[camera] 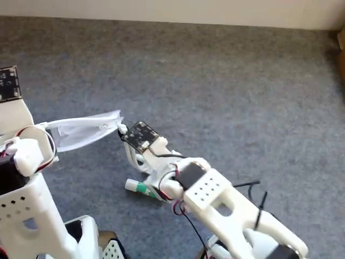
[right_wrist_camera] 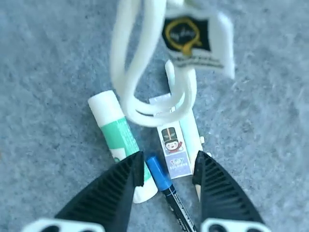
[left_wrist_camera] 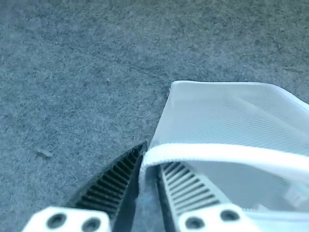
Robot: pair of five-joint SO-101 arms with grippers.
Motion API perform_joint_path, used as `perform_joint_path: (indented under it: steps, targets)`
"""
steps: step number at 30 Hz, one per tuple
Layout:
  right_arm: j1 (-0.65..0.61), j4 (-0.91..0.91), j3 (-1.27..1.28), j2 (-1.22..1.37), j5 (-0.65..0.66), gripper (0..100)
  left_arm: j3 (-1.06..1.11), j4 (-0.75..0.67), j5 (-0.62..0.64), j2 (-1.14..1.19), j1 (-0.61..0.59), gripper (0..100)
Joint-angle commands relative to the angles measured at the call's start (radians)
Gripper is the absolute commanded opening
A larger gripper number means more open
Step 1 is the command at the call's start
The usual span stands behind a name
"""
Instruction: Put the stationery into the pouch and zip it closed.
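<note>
My left gripper point(left_wrist_camera: 147, 179) is shut on the rim of a white mesh pouch point(left_wrist_camera: 231, 125), which it holds lifted off the carpet point(camera: 86, 132). My right gripper point(right_wrist_camera: 168, 169) is open and low over the stationery, near the pouch's free end point(camera: 141, 164). A blue pen point(right_wrist_camera: 161, 176) lies between its two fingers. Next to the pen lie a white and green glue stick point(right_wrist_camera: 118, 140) and a white item with a toy soldier label point(right_wrist_camera: 181, 140). The pouch's white cord loop point(right_wrist_camera: 145, 72) and tag point(right_wrist_camera: 195, 41) hang over them. One end of the glue stick point(camera: 137, 187) shows beside the right arm.
Grey carpet point(camera: 226, 81) covers the whole work surface, open to the far side and right. A pale wall edge point(camera: 172, 11) runs along the back. Both arm bases stand at the near edge, with loose black cables point(camera: 253, 194) by the right arm.
</note>
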Motion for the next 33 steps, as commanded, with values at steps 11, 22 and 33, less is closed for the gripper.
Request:
perform_joint_path:
  steps: [11,22,33]
  targets:
    - [-0.035,-0.022,-0.162,0.239,0.064,16.5,0.005,-0.002,0.009,0.016,-0.013,1]
    - [-0.036,-0.119,-0.179,0.41,0.064,16.3,0.054,-0.017,0.008,0.016,-0.013,1]
    - [-0.033,-0.114,-0.171,0.444,0.064,12.5,0.054,-0.015,0.008,0.016,-0.013,1]
